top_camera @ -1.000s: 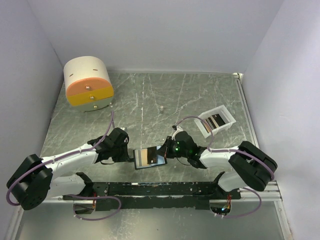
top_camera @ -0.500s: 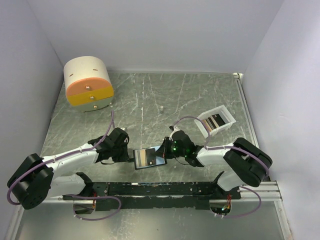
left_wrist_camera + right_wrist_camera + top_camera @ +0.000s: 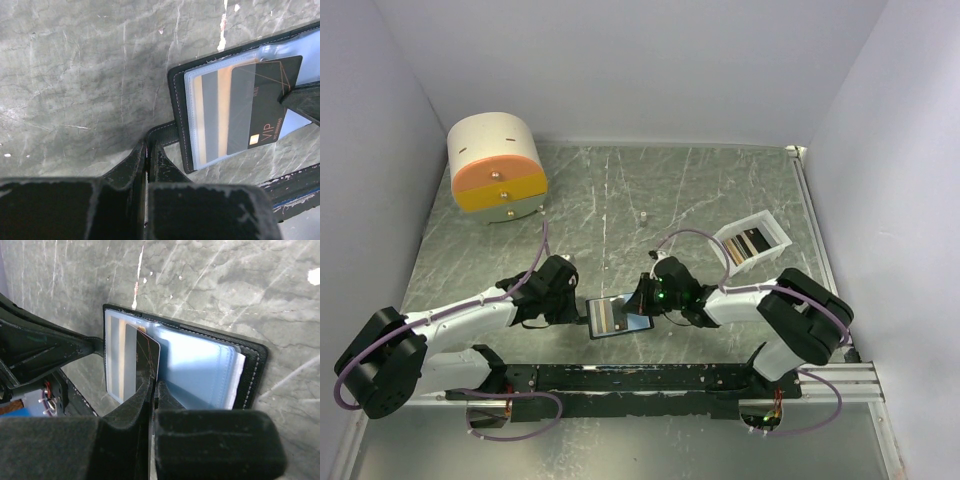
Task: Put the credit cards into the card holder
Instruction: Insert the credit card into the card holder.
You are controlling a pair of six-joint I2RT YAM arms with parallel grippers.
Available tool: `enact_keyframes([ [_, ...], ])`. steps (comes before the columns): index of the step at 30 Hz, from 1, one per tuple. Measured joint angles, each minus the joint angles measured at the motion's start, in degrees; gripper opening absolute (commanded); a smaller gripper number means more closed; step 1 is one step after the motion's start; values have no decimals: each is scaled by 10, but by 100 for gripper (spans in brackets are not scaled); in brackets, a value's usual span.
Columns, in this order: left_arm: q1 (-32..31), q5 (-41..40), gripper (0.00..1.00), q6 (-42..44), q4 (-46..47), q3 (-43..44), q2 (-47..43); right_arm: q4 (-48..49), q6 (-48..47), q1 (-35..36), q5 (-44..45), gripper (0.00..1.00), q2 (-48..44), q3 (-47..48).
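Glossy dark rectangular card [image 3: 260, 105] overlaps the stitched, clear-pocketed black card holder [image 3: 255, 375].

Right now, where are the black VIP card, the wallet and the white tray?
black VIP card [image 3: 262, 107]: left wrist view, middle of its face.
card holder [image 3: 200, 370]: right wrist view, bare bluish inner pocket.
white tray [image 3: 725, 255]: top view, its left wall.
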Motion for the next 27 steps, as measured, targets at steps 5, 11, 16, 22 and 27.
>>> enact_keyframes([
  [5,0,0,7,0,1,0,3,-15,-8,11,-1,16,18,24],
  [11,0,0,7,0,1,0,3,-56,-21,20,9,32,17,47],
  [16,0,0,7,0,1,0,3,-83,-28,22,18,38,-3,51],
  [22,0,0,7,0,2,0,5,-109,-30,27,28,38,-9,61],
  [27,0,0,7,0,2,0,5,-124,-35,31,35,38,-13,67],
])
